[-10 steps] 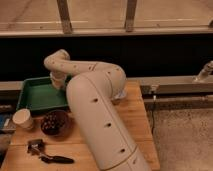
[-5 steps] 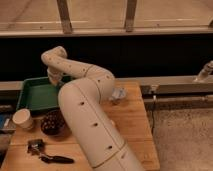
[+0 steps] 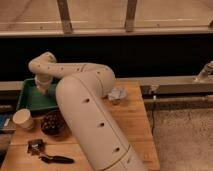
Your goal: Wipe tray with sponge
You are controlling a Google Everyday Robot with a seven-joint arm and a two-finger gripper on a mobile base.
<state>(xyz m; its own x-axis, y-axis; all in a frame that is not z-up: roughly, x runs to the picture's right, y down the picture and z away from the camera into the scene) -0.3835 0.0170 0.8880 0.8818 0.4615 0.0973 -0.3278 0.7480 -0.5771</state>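
Note:
The green tray [image 3: 29, 101] lies at the table's back left corner. My arm bends over from the front right, and the gripper [image 3: 44, 88] points down into the tray's right half, well above its floor. The wrist blocks the spot beneath it. I cannot pick out the sponge; it is hidden under the gripper's end or too faint to see.
A dark round bowl [image 3: 51, 123] sits just in front of the tray, with a white paper cup [image 3: 22, 119] to its left. A black-handled tool [image 3: 46, 153] lies near the front edge. A crumpled pale blue object [image 3: 117, 94] rests at the wooden table's [image 3: 131, 125] back right.
The wrist and gripper have shifted a little leftward over the tray. The big forearm link swung left and nearer the camera. The bowl, cup and tool stayed put.

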